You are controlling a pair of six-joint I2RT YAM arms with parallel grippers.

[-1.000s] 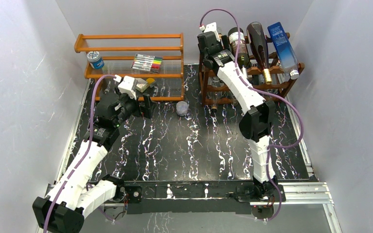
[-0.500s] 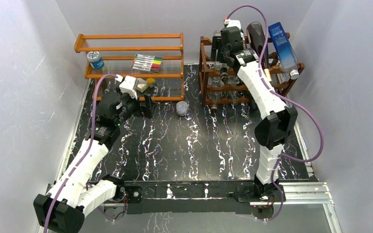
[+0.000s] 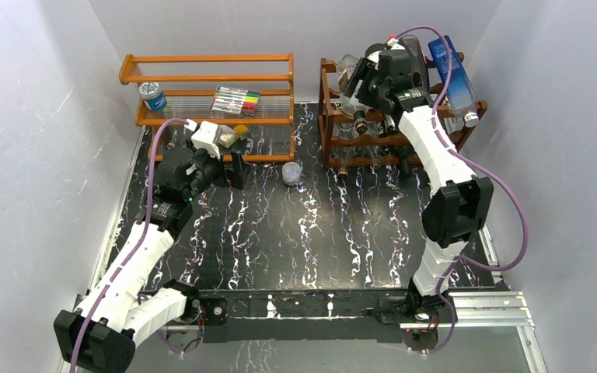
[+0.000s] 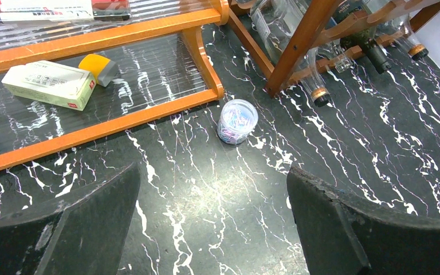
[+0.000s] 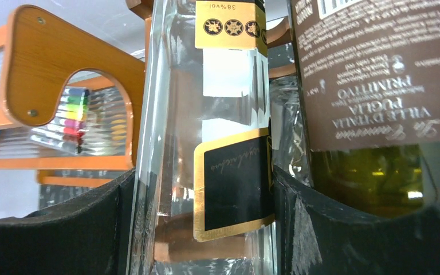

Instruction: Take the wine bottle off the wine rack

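over marbled table (image 4: 378,143), left fingers (image 4: 63,229) gape empty; right wrist view alone shows right fingers (image 5: 63,229) clamping wine bottle (image 5: 206,143).

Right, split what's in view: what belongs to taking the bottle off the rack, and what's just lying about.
Job: dark reddish-brown wooden wine rack; clear glass bottle with black-and-gold label; right gripper around it.
Lying about: orange wooden shelf; pack of coloured markers; small round clear tub; white cardboard box; blue-lidded jar.
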